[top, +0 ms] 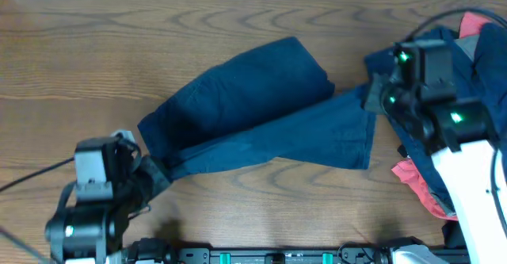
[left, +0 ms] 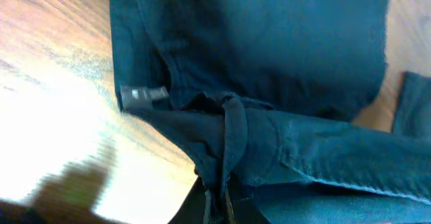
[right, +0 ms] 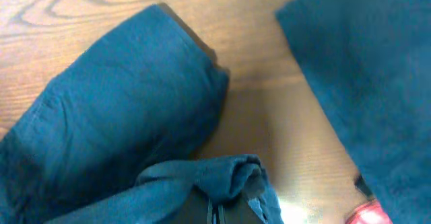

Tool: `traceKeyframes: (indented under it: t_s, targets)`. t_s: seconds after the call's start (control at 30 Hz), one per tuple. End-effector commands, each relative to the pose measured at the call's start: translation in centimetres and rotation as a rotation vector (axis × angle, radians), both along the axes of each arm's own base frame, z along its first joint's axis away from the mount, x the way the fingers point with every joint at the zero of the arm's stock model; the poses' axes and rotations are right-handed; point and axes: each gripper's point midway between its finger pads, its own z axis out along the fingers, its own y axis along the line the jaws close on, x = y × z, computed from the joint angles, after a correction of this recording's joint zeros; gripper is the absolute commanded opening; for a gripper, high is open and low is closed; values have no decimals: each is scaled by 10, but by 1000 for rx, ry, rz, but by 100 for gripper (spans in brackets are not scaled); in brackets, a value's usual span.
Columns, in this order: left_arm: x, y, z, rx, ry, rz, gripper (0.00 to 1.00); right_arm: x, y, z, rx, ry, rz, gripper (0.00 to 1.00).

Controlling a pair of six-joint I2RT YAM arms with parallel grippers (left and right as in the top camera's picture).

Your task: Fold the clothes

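Note:
The navy shorts (top: 261, 109) hang between my grippers over the middle of the table, one leg toward the far side and one toward the right. My left gripper (top: 154, 171) is shut on the waistband corner at the near left; in the left wrist view the bunched cloth (left: 232, 143) runs into the jaws (left: 219, 207), with the grey label (left: 143, 96) beside it. My right gripper (top: 371, 97) is shut on the hem of the right leg; in the right wrist view the pinched fold (right: 229, 173) sits above the jaws (right: 217, 214).
A pile of more clothes lies at the right edge: navy cloth (top: 475, 66), a red-pink piece (top: 420, 183) and a grey piece (top: 469, 46). Bare wood table (top: 95, 50) shows at the left and far side. Black cables trail at the left edge and over the far right.

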Motion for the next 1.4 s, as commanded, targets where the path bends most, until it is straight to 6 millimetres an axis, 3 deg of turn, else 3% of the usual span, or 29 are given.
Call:
traceKeyframes:
  t_s: [0.0, 0.23, 0.5, 0.77, 1.1, 1.27, 1.33, 1.37]
  targets:
    - [7, 31, -18, 108, 85, 163, 7, 25, -14, 0, -132, -55, 13, 1]
    - [31, 58, -48, 194, 211, 335, 6, 67, 14, -20, -134, -103, 69, 1]
    - [64, 78, -75, 263, 248, 430, 6, 98, 49, -49, -103, -119, 136, 1]
    - [83, 89, -95, 235, 261, 536, 6, 130, 80, -82, -89, -156, 178, 1]
    - [109, 92, -120, 235, 259, 537, 7, 154, 111, -133, -84, -166, 219, 1]
    - [128, 94, -132, 230, 228, 541, 7, 169, 120, -139, -61, -222, 221, 1]
    - [135, 95, -134, 226, 208, 544, 13, 176, 129, -136, -27, -260, 242, 2]
    - [140, 95, -135, 223, 194, 545, 17, 179, 132, -134, -15, -280, 248, 9]
